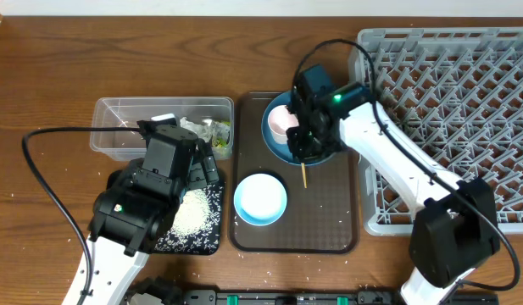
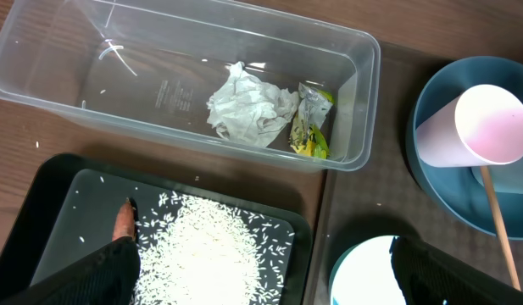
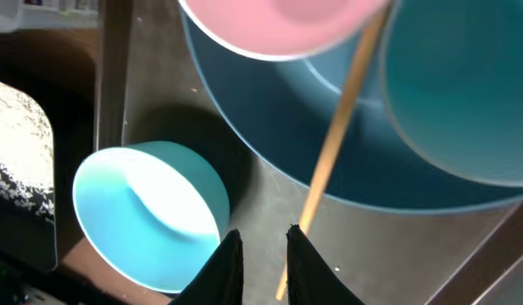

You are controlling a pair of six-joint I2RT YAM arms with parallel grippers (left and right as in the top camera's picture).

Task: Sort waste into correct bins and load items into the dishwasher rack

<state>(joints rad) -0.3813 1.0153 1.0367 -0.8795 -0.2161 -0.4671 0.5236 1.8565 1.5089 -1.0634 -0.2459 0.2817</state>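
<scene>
Clear tub, embossed mark (unreadable), printed wrapper

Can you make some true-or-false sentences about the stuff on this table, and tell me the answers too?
1. The rice is in the black tray. True.
2. The rack is full of dishes. False: no dishes can be seen in it.
3. The pink cup stands upright on the plate. True.
4. The wrapper lies on the plate. False: it is in the tub.
5. The bowl sits on the brown tray. True.
</scene>
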